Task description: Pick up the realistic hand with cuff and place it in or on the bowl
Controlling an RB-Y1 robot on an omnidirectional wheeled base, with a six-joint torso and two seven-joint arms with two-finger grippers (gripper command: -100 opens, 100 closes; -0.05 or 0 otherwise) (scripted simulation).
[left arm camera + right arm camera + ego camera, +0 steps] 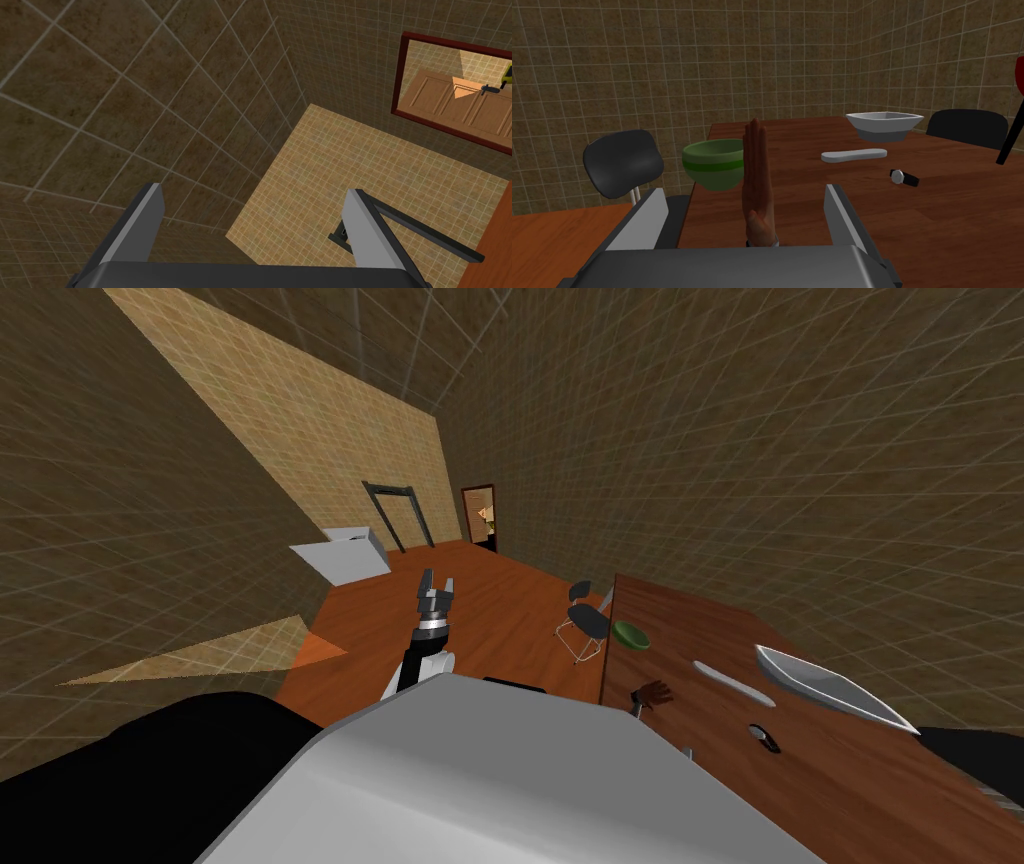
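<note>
Open fingers of my right gripper (744,190) flank the upright brown hand (757,170) on the tabletop (822,210), green bowl (712,165) just beyond at eleven o'clock, wristwatch (903,177) at two; left gripper (252,190) fingers open too.

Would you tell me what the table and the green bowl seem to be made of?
The table looks like reddish-brown wood, with visible grain and a sheen. The green bowl is smooth with a brighter band, perhaps glazed ceramic or plastic; I cannot tell which.
</note>
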